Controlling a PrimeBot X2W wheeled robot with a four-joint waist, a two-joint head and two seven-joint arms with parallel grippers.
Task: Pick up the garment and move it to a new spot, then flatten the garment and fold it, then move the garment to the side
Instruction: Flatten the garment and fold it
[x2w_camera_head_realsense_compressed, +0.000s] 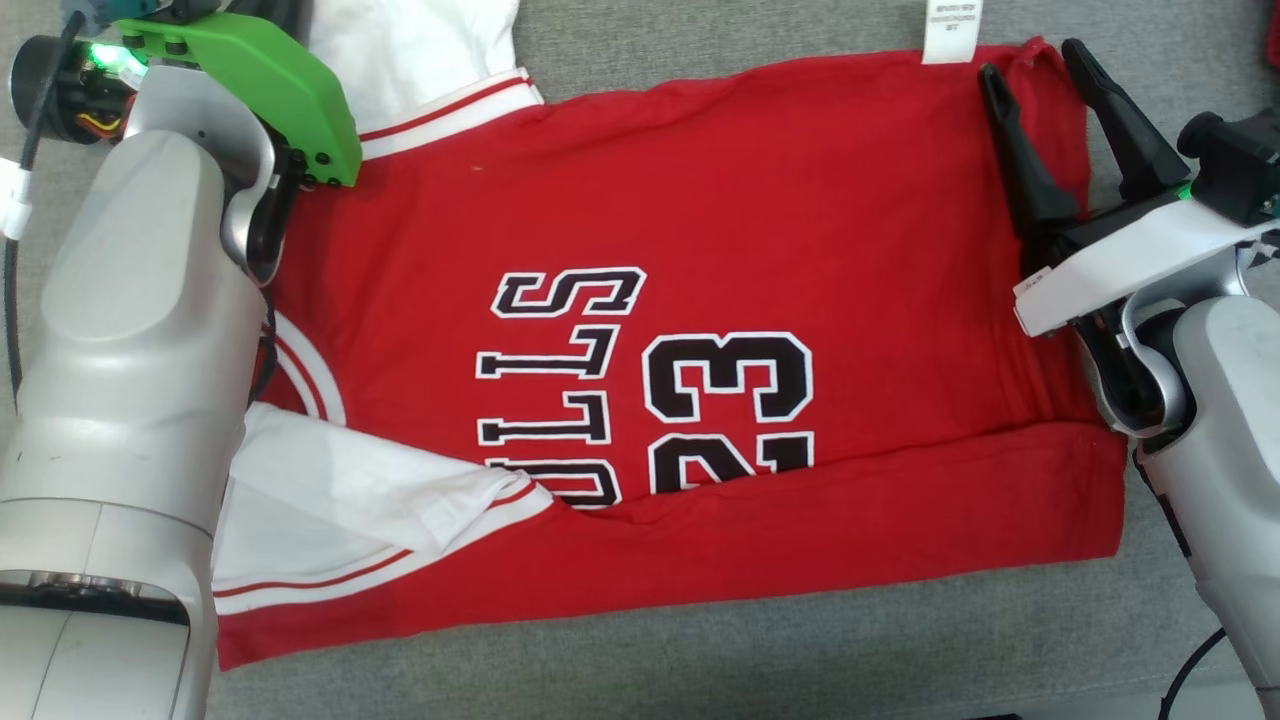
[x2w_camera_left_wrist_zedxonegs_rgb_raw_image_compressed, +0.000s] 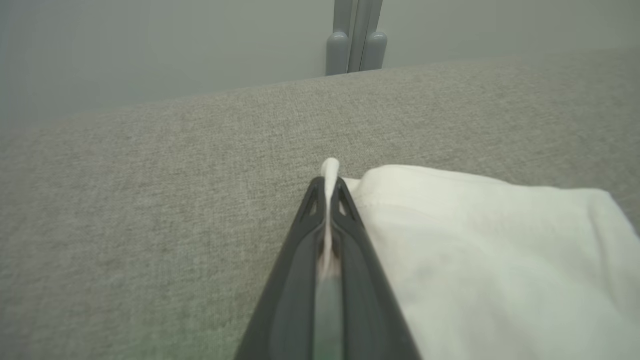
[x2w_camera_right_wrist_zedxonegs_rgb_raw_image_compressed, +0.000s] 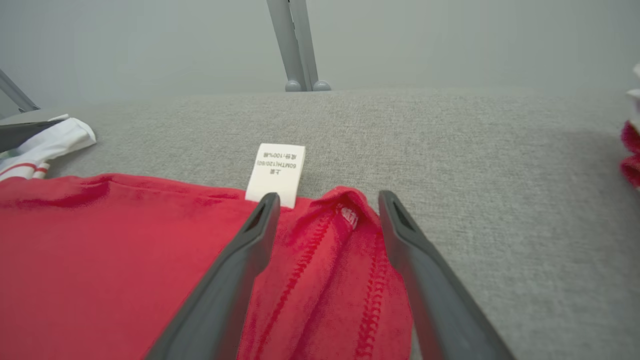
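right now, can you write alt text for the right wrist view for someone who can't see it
The right gripper, its two dark fingers open, straddles a bunched corner of the red garment, which lies on a grey fabric surface. A white care label sticks out from the garment's edge near one fingertip.

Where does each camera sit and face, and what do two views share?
Head view: on the head, looking down at the red shirt on a grey surface; both forearms and the open right gripper show.
Left wrist view: on that wrist, looking along the left gripper, shut on a white sleeve.
Right wrist view: on that wrist, looking along its open fingers at the shirt's corner.
Shared: head and right wrist views show the white label.
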